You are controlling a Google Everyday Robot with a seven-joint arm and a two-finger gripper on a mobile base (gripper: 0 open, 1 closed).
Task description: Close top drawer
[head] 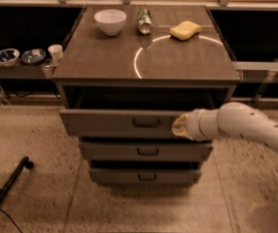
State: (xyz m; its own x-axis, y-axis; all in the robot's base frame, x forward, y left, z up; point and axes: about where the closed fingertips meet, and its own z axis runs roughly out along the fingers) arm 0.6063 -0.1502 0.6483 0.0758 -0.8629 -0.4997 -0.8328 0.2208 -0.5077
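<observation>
Top drawer (pixel 114 123) of a grey cabinet (pixel 100 64): pulled part-way out toward the camera, uppermost of three, directly under the cabinet's flat top. Shows only a dark gap behind its front, too shadowed to tell any contents. Lies with its long axis running left to right across the view, plain flat front facing the camera, small dark handle (pixel 146 122) at the centre of that front. Stands further forward than the middle drawer (pixel 110 151) and bottom drawer (pixel 114 176) beneath, with dark gaps between the three fronts and a like handle on each. Gripper (pixel 180 126) at the right part of the top drawer's front, just right of the handle, seemingly touching the face; closed. Comes in from the right edge on a thick white arm (pixel 246 127), roughly level with the drawer front. On the cabinet top, toward the back: white bowl (pixel 110 22) at left, upright, pale inside showing; can (pixel 144 21) just beside it, upright or lying down hard to tell; yellow sponge (pixel 185 30) further right, well apart from the bowl. On a low shelf left of the cabinet: small bowl (pixel 6 56) and small dish (pixel 33 56) side by side, something dark and bluish inside each, not identifiable, plus a small white cup (pixel 55 53) nearest the cabinet. Black pole (pixel 5 193) slanting across the speckled floor at lower left.
</observation>
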